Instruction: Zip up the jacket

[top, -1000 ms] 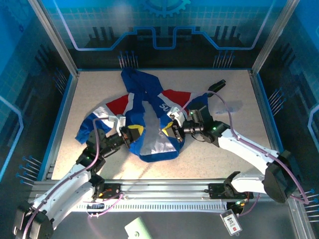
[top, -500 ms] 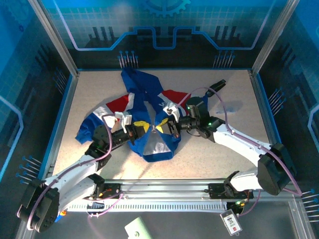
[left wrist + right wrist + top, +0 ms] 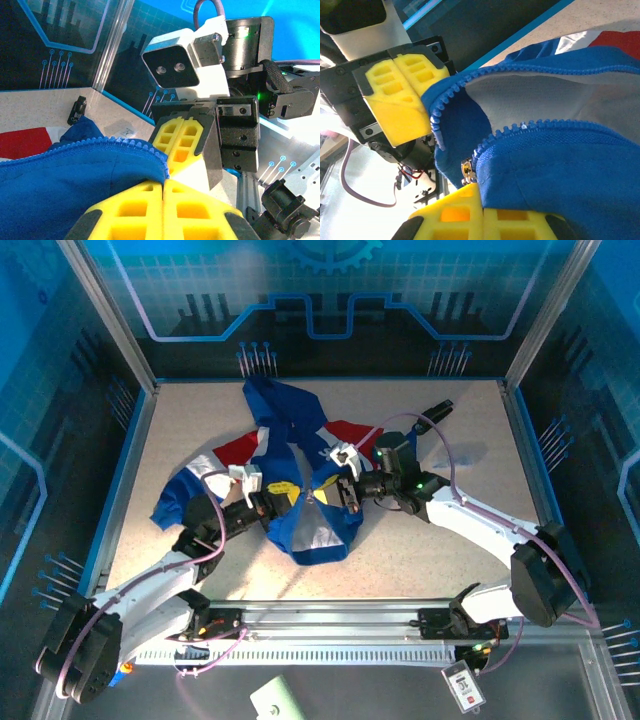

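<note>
— Right, nearest me first: what have the two grippers got?

— Both are pinched fully closed on the bottom hem of the jacket (image 3: 310,530). My left gripper (image 3: 162,207) has one front edge between its yellow pads, with the teeth (image 3: 115,145) running off to the left. My right gripper (image 3: 481,216) has the other edge, clamped just beside the metal zipper pull (image 3: 466,170).

— Are they touching?

— Nearly. From above they sit nose to nose with the hem between them. The rest of the jacket lies crumpled on the table (image 3: 190,420), hood (image 3: 268,398) towards the far side.

— So what's the step?

— As I judge it, mating the two bottom ends. I'd line the end of the left edge up with the slot in the pull before moving anything upward. Slow, small corrections, because the fabric is floppy and will likely twist if I drag the edges apart.

— And further up?

— The fronts gape wide towards the collar, so the track isn't straight. Once it's joined I'd hold the hem taut, or the pull may jam on a fold.

— Is the pin seated?

— Too small to tell.
</note>
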Available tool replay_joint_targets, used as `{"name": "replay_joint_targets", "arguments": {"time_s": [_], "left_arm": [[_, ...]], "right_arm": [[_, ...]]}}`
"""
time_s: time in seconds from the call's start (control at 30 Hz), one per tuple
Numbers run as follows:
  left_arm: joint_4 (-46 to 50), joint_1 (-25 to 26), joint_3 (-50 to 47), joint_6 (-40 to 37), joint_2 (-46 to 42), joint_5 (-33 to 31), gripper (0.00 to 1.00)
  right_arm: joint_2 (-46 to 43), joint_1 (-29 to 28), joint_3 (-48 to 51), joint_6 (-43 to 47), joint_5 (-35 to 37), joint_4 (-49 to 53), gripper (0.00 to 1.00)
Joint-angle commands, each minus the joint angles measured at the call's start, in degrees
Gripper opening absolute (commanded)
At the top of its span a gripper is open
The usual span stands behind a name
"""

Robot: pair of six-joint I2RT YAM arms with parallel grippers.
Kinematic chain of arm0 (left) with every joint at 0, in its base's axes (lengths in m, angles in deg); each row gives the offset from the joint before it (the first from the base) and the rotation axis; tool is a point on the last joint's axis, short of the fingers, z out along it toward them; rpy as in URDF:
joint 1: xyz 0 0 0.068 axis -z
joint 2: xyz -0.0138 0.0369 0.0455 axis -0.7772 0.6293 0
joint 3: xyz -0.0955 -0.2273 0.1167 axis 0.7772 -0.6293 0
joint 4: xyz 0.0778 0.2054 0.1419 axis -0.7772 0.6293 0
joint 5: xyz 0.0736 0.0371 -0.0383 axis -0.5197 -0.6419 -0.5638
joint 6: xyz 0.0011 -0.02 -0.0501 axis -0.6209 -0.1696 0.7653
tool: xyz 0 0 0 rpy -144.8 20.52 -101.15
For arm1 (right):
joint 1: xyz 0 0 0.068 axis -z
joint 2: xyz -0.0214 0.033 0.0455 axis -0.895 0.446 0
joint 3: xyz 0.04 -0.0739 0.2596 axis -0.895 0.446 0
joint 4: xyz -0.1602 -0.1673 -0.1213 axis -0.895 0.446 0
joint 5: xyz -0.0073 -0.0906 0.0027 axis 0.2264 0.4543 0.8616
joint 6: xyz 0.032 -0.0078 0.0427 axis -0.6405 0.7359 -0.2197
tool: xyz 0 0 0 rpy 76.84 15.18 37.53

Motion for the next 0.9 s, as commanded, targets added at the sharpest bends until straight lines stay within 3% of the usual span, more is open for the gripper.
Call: {"name": "replay_joint_targets", "arguments": {"time_s": [0.0,0.87], "left_arm": [[-1.64,-0.15,-0.55,-1.91,-1.42,0.44,0.00],[-1.87,-0.16,-0.75,-2.97,0.86,1.04,0.00]], "right_arm": [[-0.36,0.60,-1.16,-0.94,-2.77,-1.79,0.00],[2.77,0.69,-2.92,-2.84,-7.00,-4.80,0.00]]}}
